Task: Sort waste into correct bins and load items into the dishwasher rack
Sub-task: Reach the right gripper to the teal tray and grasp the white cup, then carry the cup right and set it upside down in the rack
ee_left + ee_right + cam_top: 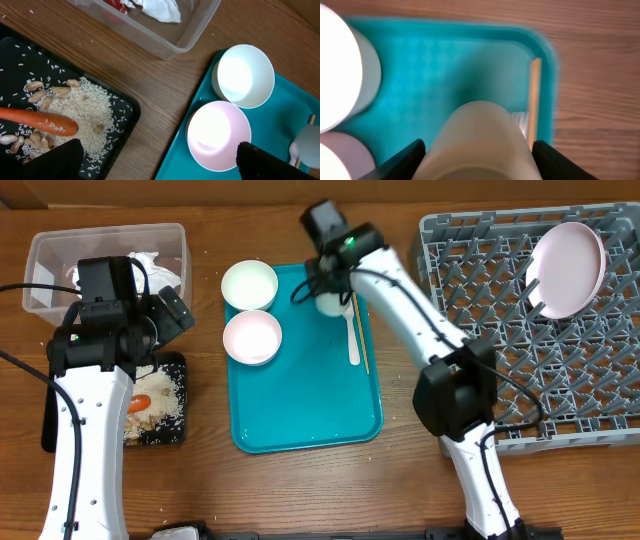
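- The clear tub [170, 40] holds crumpled white paper [155, 10] and a red scrap [115, 6]; any print on them is too small to read.
- The right end effector [479, 146] is pinching the small white cup [480, 125], one finger against each side, over the teal tray's [300, 410] far right part (this view is blurred, and the cup's lower part is cut off by the frame).
- Just beside the cup lie the white fork [352, 340] and a thin wooden stick [361, 330], along the tray's right rim.
- The far bowl [249, 284] and the near bowl [252, 337] sit close together at the tray's left rim; the tray's middle and near half are bare.
- The left end effector [159, 150] is spread wide, holding nothing, above the strip of desk [300, 490] between the black tray [20, 60] and the teal tray.
- The carrot [40, 121], rice [85, 110] and nuts [45, 92] lie in the black tray, which the left arm partly hides from overhead.
- The plate [568, 268] leans tilted in the grey rack's [500, 330] far right corner; the rack runs off the frame's right edge.
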`<state>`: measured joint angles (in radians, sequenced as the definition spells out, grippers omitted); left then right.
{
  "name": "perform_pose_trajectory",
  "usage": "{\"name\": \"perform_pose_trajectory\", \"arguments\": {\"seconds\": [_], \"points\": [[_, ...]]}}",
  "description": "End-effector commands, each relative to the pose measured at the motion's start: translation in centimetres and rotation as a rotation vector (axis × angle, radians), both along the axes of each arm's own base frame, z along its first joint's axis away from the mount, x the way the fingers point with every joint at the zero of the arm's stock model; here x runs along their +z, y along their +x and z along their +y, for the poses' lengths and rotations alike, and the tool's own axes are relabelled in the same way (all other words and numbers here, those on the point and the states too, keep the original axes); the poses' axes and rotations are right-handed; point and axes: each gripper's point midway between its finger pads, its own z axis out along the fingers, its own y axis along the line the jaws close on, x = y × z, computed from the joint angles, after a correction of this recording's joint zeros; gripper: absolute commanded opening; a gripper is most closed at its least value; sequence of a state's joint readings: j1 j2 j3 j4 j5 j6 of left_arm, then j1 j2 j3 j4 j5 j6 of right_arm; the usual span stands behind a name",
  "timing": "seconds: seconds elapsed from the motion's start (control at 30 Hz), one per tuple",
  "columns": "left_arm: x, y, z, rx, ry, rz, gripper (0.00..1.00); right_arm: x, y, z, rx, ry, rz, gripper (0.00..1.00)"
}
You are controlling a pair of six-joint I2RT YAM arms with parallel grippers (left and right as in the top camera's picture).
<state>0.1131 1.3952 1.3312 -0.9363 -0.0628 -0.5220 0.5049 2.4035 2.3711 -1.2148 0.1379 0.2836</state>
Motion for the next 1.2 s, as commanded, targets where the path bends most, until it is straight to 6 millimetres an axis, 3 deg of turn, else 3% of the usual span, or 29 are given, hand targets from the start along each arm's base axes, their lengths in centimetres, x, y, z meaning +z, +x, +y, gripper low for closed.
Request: {"name": "perform_pose_trajectory", "arguments": {"seconds": [0.0,0.07,0.17,0.2,0.3,0.4,0.43,0.53,0.67,0.8,1.0,1.13,1.17], "points": [[0.2,0.1,0.0,0.008,-0.008,-0.007,1.00,11.4,1.8,-4.7,-0.095,0.076,-0.190,0.57],[0.2,0.1,0.0,0.008,-0.008,-0.007,1.00,15.2,1.7,-8.1,-0.152,0.092,-0.237,0.57],[0.2,0.1,0.0,0.008,-0.008,-0.007,1.00,20.9,1.0,-16.0,-0.291,0.106,-0.322,0.57],[0.2,0.1,0.0,0.008,-0.008,-0.008,1.00,21.9,0.7,-18.1,-0.330,0.105,-0.338,0.57],[0.2,0.1,0.0,0.008,-0.008,-0.007,1.00,24.4,-1.4,-27.4,-0.512,0.079,-0.371,0.57],[0.2,0.1,0.0,0.008,-0.008,-0.007,1.00,25.0,-4.3,-36.6,-0.712,0.041,-0.367,0.57],[0.2,0.2,0.0,0.008,-0.008,-0.008,1.00,25.0,-4.9,-38.1,-0.751,0.037,-0.364,0.57],[0.2,0.2,0.0,0.008,-0.008,-0.008,1.00,24.3,-8.0,-45.7,-0.945,0.026,-0.349,0.57],[0.2,0.1,0.0,0.008,-0.008,-0.007,1.00,22.2,-11.3,-51.8,-1.088,0.061,-0.293,0.58],[0.2,0.2,0.0,0.008,-0.008,-0.008,1.00,17.2,-11.7,-53.8,-1.138,0.081,-0.171,0.58],[0.2,0.1,0.0,0.008,-0.008,-0.008,1.00,7.9,-11.7,-53.9,-1.151,0.085,0.020,0.62],[0.2,0.1,0.0,0.008,-0.008,-0.007,1.00,5.8,-12.0,-53.8,-1.153,0.085,0.060,0.63],[0.2,0.1,0.0,0.008,-0.008,-0.008,1.00,5.7,-12.0,-53.7,-1.153,0.086,0.064,0.66]]}}
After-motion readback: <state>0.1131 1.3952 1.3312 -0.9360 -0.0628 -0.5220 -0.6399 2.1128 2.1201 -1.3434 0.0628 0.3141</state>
